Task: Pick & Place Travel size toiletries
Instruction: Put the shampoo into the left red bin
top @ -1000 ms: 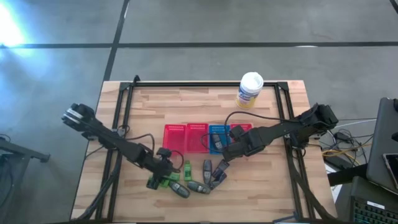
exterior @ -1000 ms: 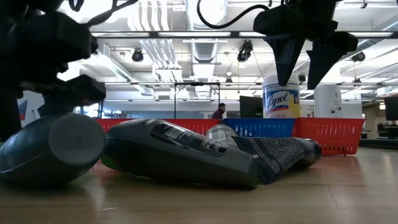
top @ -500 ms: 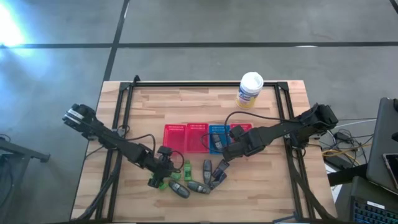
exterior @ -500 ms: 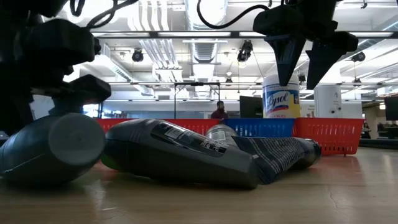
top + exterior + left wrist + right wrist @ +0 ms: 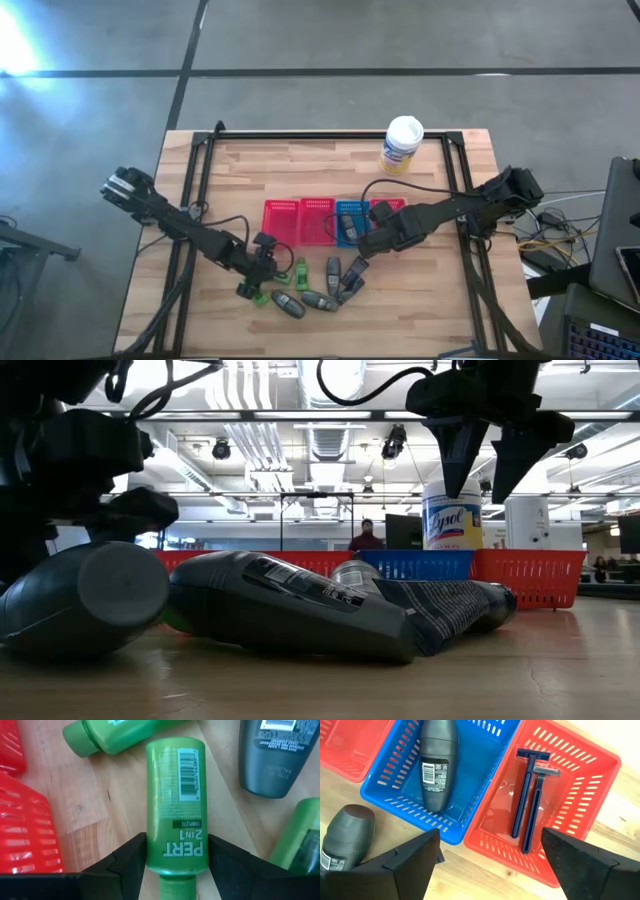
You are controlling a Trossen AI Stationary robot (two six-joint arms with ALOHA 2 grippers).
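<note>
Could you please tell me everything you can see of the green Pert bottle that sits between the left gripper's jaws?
The green Pert bottle is a small, glossy plastic travel bottle with a matching green cap at one end, white "PERT 2 IN 1" lettering and a barcode. It lies flat on the wooden table, label up. The left gripper has a dark jaw tight against each side near the cap. Another green bottle lies close beyond it, apart.

A white canister stands behind red baskets and a blue basket.
</note>
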